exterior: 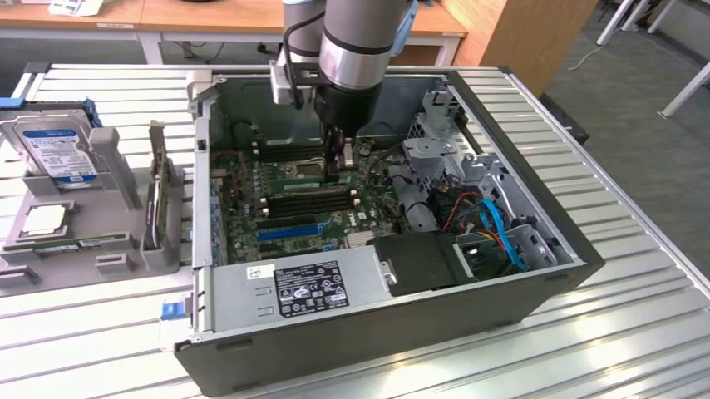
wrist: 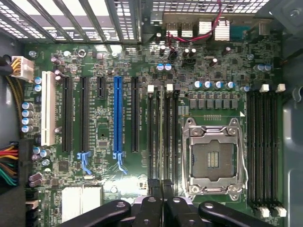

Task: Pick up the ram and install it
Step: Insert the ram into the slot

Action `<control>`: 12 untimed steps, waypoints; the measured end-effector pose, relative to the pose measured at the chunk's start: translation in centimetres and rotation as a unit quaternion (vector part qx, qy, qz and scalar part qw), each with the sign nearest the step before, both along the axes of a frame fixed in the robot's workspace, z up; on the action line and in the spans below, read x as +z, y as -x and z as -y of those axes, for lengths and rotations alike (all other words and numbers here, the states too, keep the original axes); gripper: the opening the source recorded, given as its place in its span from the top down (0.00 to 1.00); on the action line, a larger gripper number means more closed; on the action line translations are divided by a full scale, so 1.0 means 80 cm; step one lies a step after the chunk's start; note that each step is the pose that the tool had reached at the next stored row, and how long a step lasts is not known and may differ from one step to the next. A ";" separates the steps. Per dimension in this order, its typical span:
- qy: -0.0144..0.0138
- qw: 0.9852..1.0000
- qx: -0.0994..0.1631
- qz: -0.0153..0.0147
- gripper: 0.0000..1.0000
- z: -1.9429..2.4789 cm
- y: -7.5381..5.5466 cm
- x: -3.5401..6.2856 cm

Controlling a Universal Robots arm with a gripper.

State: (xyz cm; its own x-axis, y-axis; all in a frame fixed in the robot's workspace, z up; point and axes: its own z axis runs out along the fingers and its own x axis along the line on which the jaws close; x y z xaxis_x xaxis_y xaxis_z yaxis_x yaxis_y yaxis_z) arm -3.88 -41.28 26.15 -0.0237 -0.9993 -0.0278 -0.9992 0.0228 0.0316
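Slatted metal table (exterior: 621, 332) — pincer (exterior: 341, 169) closed over motherboard (exterior: 291, 218); power-supply label (exterior: 309, 287) unreadable.

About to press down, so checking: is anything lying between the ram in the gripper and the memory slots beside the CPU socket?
Nothing visible does. The gripper, shut on what looks like the ram edge-on, hangs over the black memory slots beside the CPU socket; no cable or card crosses them.

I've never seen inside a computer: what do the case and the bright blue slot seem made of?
The case looks like painted sheet metal, with folded edges and punched vents. The blue slot is probably moulded plastic: uniform colour, slight sheen.
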 end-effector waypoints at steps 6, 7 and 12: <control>0.000 1.000 0.000 0.000 0.89 0.0030 0.000 0.000; 0.000 1.000 0.000 0.000 0.89 0.0036 0.000 0.000; 0.000 1.000 0.000 0.000 0.89 0.0044 0.000 0.000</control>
State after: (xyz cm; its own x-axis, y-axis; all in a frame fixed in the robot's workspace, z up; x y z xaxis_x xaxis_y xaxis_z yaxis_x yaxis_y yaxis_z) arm -3.89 -41.64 26.15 -0.0237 -0.9993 -0.0277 -0.9992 0.0229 0.0316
